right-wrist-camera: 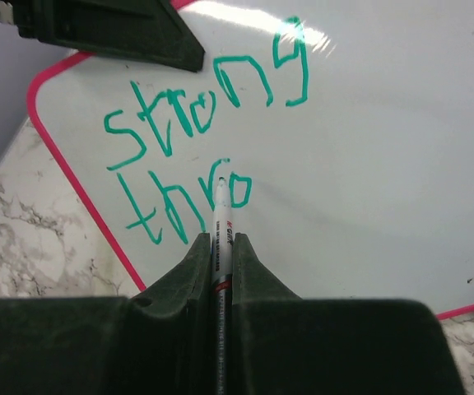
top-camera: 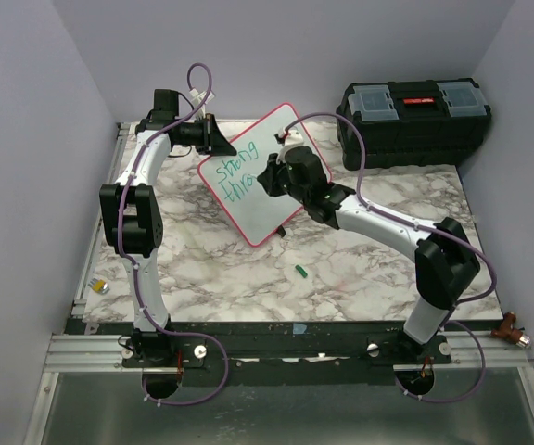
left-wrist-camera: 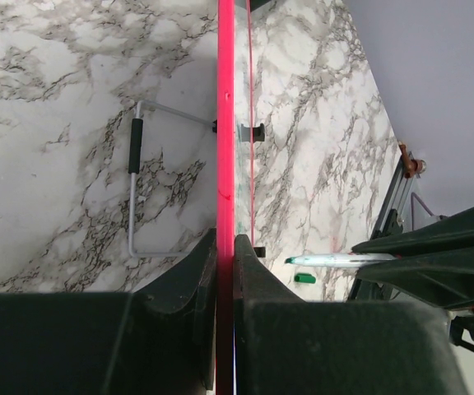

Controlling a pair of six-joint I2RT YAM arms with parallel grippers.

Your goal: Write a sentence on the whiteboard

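The whiteboard (top-camera: 258, 209) with its pink frame stands tilted at mid-table. My left gripper (top-camera: 219, 141) is shut on its upper left edge; the left wrist view shows the jaws (left-wrist-camera: 225, 239) clamping the pink frame (left-wrist-camera: 225, 123). The sentence (right-wrist-camera: 204, 115) in green reads "strong" with "thro" below it. My right gripper (right-wrist-camera: 221, 239) is shut on a white green-ink marker (right-wrist-camera: 221, 214), whose tip touches the board between the "r" and the "o". From above, the right gripper (top-camera: 265, 176) sits just to the right of the sentence (top-camera: 232, 178).
A black toolbox (top-camera: 413, 116) stands at the back right. The green marker cap (top-camera: 300, 272) lies on the marble in front of the board. A small yellow and silver object (top-camera: 100, 286) sits at the left edge. The board's wire stand (left-wrist-camera: 134, 156) rests behind it.
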